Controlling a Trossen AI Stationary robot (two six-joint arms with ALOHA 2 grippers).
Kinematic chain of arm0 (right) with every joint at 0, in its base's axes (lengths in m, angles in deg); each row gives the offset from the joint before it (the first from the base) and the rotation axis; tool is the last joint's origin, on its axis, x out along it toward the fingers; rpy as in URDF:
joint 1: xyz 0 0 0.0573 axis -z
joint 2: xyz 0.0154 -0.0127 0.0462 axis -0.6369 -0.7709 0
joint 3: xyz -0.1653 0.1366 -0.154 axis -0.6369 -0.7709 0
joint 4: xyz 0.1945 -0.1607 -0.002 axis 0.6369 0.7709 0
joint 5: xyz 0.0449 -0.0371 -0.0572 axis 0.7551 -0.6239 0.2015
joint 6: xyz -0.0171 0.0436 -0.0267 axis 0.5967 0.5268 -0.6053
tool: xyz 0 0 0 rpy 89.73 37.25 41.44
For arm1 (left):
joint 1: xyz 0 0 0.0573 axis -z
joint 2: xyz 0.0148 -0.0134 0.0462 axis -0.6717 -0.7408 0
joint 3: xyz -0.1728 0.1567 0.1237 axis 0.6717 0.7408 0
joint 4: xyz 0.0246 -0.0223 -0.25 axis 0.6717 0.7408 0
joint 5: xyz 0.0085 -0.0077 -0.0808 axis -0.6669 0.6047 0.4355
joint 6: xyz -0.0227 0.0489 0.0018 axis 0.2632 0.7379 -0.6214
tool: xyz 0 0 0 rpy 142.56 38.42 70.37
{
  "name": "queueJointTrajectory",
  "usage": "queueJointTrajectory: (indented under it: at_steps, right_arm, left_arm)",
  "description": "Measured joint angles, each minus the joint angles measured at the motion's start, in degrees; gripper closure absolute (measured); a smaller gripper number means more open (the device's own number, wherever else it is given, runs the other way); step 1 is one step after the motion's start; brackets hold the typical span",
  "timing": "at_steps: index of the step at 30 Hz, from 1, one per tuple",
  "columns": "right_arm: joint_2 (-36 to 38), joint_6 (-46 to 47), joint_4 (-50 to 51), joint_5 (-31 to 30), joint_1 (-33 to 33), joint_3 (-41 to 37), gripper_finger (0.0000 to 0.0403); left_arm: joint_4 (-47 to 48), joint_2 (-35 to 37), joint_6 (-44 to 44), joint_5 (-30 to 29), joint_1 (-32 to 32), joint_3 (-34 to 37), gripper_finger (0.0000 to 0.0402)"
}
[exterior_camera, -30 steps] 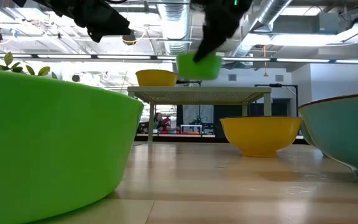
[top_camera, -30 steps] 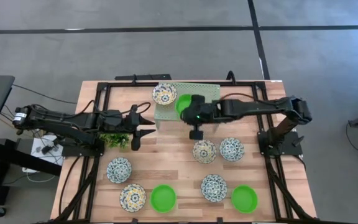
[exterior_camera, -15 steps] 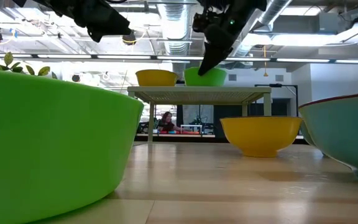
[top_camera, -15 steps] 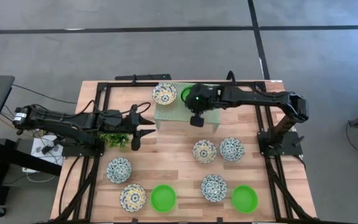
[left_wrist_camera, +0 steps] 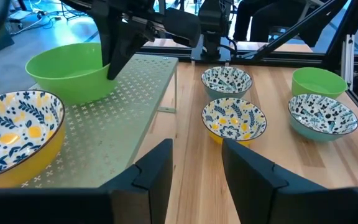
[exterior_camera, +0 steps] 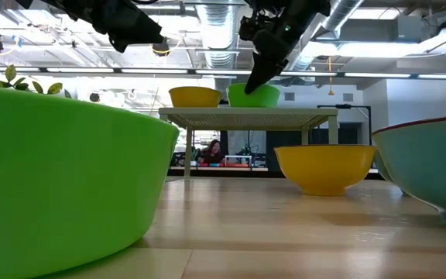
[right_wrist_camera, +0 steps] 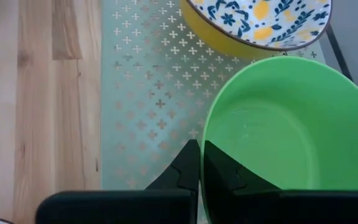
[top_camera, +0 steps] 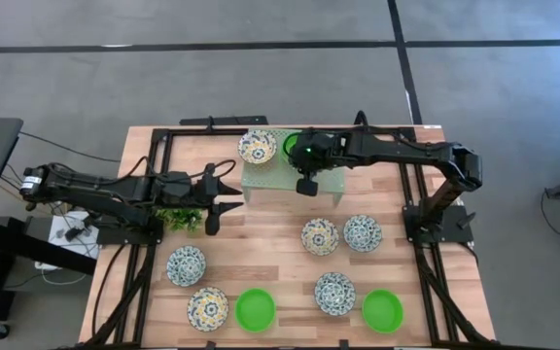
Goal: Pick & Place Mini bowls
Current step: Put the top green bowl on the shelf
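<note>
Green plastic shows between the right gripper (right_wrist_camera: 199, 163)'s fingers: they are pinched together on the rim of a plain green bowl (right_wrist_camera: 284, 134), one finger inside the rim and one outside. That bowl sits on the pale green perforated rack (top_camera: 265, 173) at the far side of the table, just beside a white bowl with yellow and blue flowers (top_camera: 257, 147) that also rests on the rack. In the low view the green bowl (exterior_camera: 254, 96) stands flat on the rack top, with the yellow-sided bowl (exterior_camera: 195, 96) next to it.

On the left side of the table the left gripper (top_camera: 224, 197) hangs above the wood, its fingers (left_wrist_camera: 154, 174) parted with a clear gap and nothing between them. A small leafy plant (top_camera: 181, 219) lies just under that arm.

On the wooden table (top_camera: 280, 243) nearer the front are 7 more bowls. 2 patterned ones (top_camera: 320, 236) (top_camera: 363, 232) sit side by side below the rack. Another patterned bowl (top_camera: 186, 265) stands toward the left, and along the front edge run a patterned bowl (top_camera: 207, 309), a green bowl (top_camera: 256, 309), a patterned bowl (top_camera: 334, 293) and a green bowl (top_camera: 382, 310). All of these stand well apart from both grippers.
</note>
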Motion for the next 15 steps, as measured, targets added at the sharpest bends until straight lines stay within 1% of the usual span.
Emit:
queueJointTrajectory:
  at_steps: [2,6,15]
  right_arm:
    - [0.00,0.00,-0.50,0.70,0.00,0.00,0.0400]
    - [0.00,-0.36,-3.27,4.20,-0.02,-0.91,0.0399]
    - [-0.07,-1.35,-3.22,4.34,-0.02,-1.49,0.0399]
  left_arm:
    - [0.00,0.01,0.00,0.01,0.00,0.00,0.0262]
    - [0.00,0.01,0.00,0.02,0.00,0.00,0.0262]
    - [0.00,0.01,0.00,0.01,0.00,0.00,0.0262]
